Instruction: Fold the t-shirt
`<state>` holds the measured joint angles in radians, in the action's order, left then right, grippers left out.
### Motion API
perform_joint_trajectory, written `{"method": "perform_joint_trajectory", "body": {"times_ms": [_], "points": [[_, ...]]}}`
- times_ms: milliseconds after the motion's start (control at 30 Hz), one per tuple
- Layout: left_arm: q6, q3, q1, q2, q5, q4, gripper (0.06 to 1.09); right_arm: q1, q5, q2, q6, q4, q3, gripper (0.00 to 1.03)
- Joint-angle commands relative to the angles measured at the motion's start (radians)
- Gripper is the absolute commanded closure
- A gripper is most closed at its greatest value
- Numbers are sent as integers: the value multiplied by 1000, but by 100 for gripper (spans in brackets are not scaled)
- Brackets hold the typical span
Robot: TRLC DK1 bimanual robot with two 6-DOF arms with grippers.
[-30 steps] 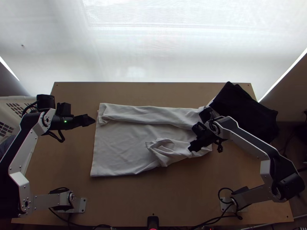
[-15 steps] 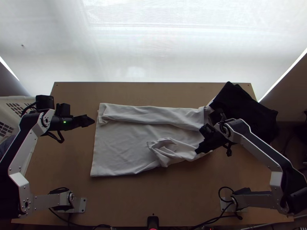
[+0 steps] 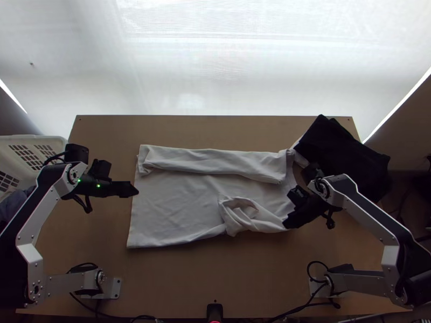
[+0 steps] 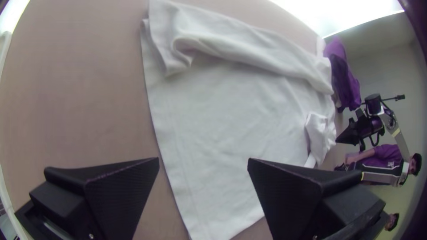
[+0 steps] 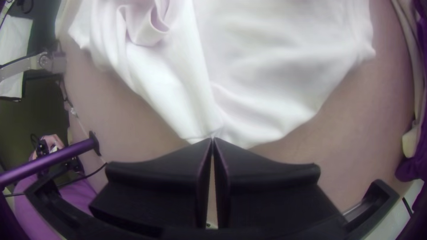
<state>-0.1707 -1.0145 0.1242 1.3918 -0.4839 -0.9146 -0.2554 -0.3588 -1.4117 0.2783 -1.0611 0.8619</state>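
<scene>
T-shirt on the counter, with two grippers. The light-coloured t-shirt [image 3: 172, 202] is lying across the middle of the counter [image 3: 215, 274], its straight left edge running from far to near. Along the far side, a long band [image 3: 215, 162] is lying folded over the body of the garment, its inner edge curling upward near the left end. Toward the near right, a bunched portion [image 3: 240, 211] is resting in loose folds on top of the flatter cloth, while the body between the two is lying spread, with slight ripples.

Right gripper [image 3: 286, 223]: positioned at the near right part of the t-shirt. In the right wrist view its jaws are meeting at the tips and pinching a small bit of the garment's edge, toward which the fabric is narrowing and creasing.

Left gripper [image 3: 135, 192]: positioned at the left edge of the t-shirt. In the left wrist view its jaws are standing wide apart, with the edge of the cloth passing through the gap between them; they are holding nothing.

Surroundings: a dark cloth [image 3: 345, 156] is lying heaped over the counter's far right corner, beside the t-shirt's far right end. A white basket [image 3: 51, 140] is standing at the left side of the counter, with some cloth [image 3: 16, 205] lying inside it.
</scene>
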Motion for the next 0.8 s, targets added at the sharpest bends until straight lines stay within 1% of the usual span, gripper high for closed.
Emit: {"method": "perform_joint_trajectory", "body": {"times_ms": [0, 33, 133, 167, 233, 267, 333, 400, 567, 667, 767], "points": [[-96, 14, -81, 46, 122, -170, 12, 10, 1, -41, 45, -66, -24, 100], [-84, 10, -95, 52, 146, -190, 12, 7, 1, -39, 44, -68, -23, 100], [-13, 14, -113, 42, 151, -276, 12, 5, 1, -39, 42, -79, -9, 100], [19, 21, -130, 41, 165, -308, 12, 5, 1, -39, 41, -80, -6, 100], [73, 33, -175, 32, 205, -366, 12, 4, 1, -39, 39, -80, -3, 100], [80, 45, -187, 23, 229, -372, 12, 2, 1, -41, 39, -80, 0, 100], [122, 60, -215, 13, 309, -365, 12, -5, 1, -47, 36, -80, 3, 100], [126, 76, -221, 4, 352, -372, 12, -16, 0, -55, 30, -80, 9, 100], [157, 132, -291, -42, 366, -398, 12, -36, 0, -75, 21, -80, 32, 100], [186, 154, -350, -45, 358, -394, 12, -45, 0, -86, 12, -80, 48, 100], [220, 185, -423, -57, 347, -357, 12, -51, 0, -87, 6, -82, 49, 100]]}}
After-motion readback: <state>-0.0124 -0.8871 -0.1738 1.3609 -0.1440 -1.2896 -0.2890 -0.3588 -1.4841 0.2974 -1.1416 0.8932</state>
